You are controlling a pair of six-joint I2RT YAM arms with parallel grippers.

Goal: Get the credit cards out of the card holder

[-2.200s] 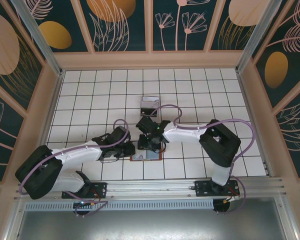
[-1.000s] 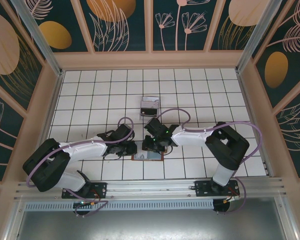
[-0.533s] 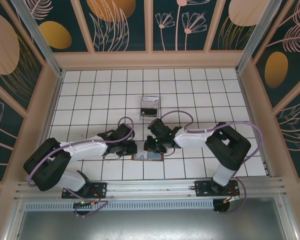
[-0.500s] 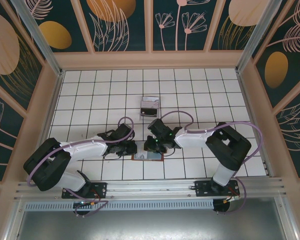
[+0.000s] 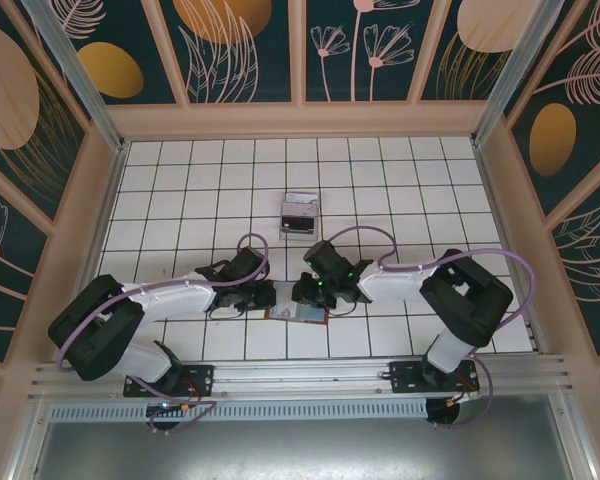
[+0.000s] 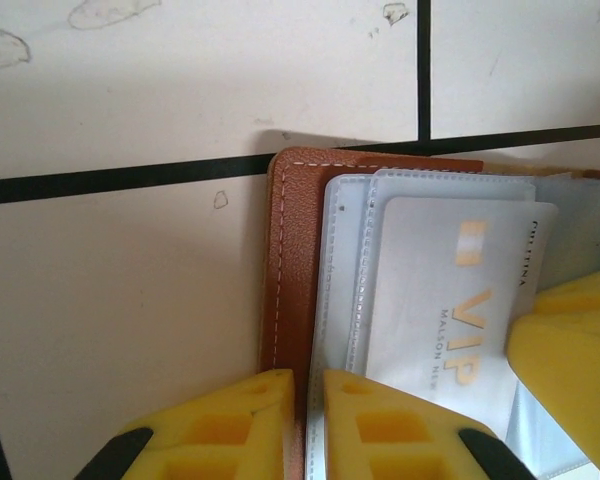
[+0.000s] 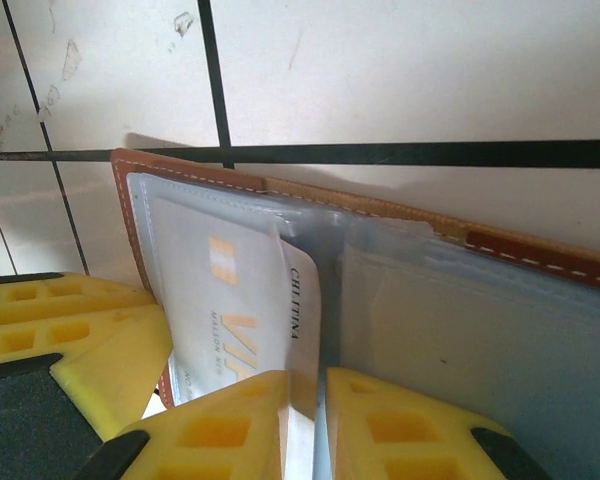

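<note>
Looking down on a white tiled table (image 5: 180, 180) with black grid lines, two robot arms reach in from the near edge and meet over an open card holder (image 5: 298, 314). The card holder lies flat close to the near edge of the table, about midway between its left and right edges. It is reddish-brown leather with pale stitching and clear plastic sleeves inside.

The left gripper (image 6: 308, 385) has its yellow fingers pressed almost together, pinching the stitched left border of the card holder along with the rim of a plastic sleeve.

A silver card (image 6: 450, 300) printed with gold "VIP" lettering lies on the sleeves on the left half of the holder. The right gripper (image 7: 305, 390) has its yellow fingers nearly closed on the long right edge of this card, the edge that bears small dark print. That edge sticks out past the rim of the sleeve, between the fingers. The two grippers are just beside each other, one at each long side of the card.

Farther toward the middle of the table, well apart from the holder, sits a small grey tray (image 5: 300, 212) with a dark band.
</note>
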